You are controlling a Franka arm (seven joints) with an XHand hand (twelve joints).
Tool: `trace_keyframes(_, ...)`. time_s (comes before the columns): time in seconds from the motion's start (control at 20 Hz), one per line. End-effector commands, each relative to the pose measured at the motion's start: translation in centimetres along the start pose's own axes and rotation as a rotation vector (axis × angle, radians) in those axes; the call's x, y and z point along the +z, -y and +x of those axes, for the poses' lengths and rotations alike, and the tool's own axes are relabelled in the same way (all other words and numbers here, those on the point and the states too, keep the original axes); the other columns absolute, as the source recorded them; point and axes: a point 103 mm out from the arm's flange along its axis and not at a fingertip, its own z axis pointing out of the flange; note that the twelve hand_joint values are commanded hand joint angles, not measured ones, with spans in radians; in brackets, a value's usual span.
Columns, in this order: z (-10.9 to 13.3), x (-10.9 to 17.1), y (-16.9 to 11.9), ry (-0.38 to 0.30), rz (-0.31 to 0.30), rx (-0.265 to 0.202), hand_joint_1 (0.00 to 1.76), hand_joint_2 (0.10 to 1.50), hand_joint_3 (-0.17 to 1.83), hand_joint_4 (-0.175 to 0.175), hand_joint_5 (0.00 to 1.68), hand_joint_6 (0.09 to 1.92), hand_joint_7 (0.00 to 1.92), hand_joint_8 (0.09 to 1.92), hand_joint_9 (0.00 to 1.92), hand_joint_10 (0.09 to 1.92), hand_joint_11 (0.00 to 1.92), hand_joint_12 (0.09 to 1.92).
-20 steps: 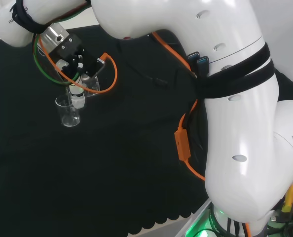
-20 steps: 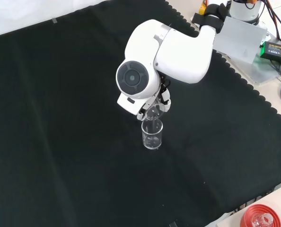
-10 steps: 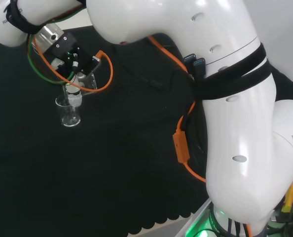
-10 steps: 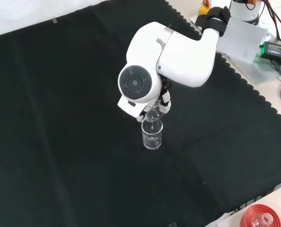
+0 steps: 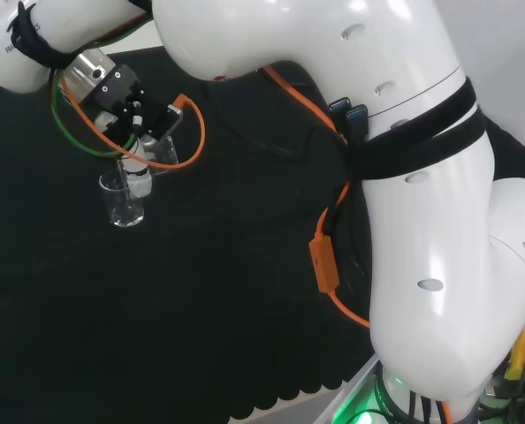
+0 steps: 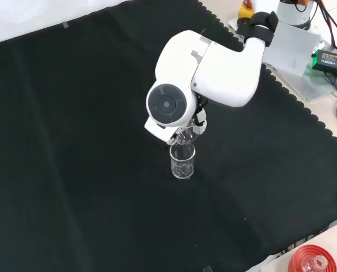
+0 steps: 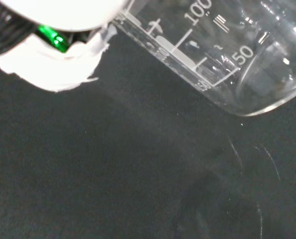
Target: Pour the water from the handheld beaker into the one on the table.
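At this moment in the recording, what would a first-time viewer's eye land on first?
Probably the big white arm link with its round grey cap, standing near the middle of the black cloth in the front view. Just below it the hand holds a clear beaker tilted over a second beaker standing on the cloth. At the front view's bottom right corner, a red ribbed stand catches the eye.

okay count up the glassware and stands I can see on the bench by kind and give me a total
Clear beakers: 2, one held tilted in the hand, one standing on the cloth
Red ribbed stands: 1, at the front view's bottom right
Other clear glass pieces: 1, sitting in the red stand
Total: 4
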Motion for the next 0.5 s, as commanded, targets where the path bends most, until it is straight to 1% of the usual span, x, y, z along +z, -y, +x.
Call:
trace_keyframes(0.05, 0.27, -1.06, -0.18, 0.02, 0.0, 0.012, 1.15, 0.61, 0.69, 0.175, 1.36, 0.53, 1.63, 0.09, 1.51, 0.09, 1.11, 0.95)
trace_keyframes(0.5, 0.35, -1.15, -0.18, 0.025, 0.008, 0.015, 1.14, 0.61, 0.69, 0.175, 1.36, 0.53, 1.63, 0.09, 1.52, 0.09, 1.11, 0.95)
